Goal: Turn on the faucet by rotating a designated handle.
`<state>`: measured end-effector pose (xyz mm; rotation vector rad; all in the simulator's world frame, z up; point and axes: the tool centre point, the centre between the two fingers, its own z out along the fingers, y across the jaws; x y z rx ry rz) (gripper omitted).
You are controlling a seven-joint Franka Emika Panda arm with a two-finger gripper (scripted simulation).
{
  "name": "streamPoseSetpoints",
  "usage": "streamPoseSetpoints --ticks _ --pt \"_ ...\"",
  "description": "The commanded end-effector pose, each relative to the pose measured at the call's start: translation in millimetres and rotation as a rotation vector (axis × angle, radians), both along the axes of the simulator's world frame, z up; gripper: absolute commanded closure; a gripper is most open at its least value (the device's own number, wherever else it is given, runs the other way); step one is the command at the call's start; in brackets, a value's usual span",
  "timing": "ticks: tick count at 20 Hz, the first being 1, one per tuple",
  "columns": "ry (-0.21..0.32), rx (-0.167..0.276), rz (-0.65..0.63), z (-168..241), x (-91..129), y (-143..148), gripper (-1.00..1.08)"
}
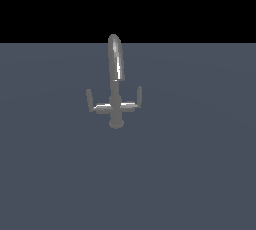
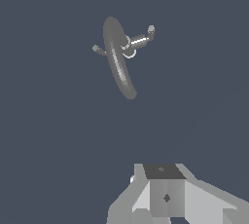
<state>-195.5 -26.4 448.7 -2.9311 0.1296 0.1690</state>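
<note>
Slate-grey worktop (image 1: pixel 200 174), faucet (image 1: pixel 116 81) upright, handle (image 1: pixel 139 95) well clear of the tool (image 2: pixel 165 196), whose opening perhaps cannot be told, holding nothing visible.

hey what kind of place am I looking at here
Most likely a bare simulated test scene, not a real kitchen or bathroom. A lone grey faucet stands on a flat, featureless blue-grey floor under a black backdrop, with no sink or counter, and blocky gripper parts show in the wrist view.
</note>
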Motion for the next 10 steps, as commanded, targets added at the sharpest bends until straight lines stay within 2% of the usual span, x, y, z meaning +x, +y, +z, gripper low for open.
streamPoseSetpoints --ticks 1,10 --pt "0.022 0.046 -0.023 -9.8 14.3 -5.3 1.08" --pt "0.101 0.215 -0.101 -48.8 62.5 -21.6 1.08"
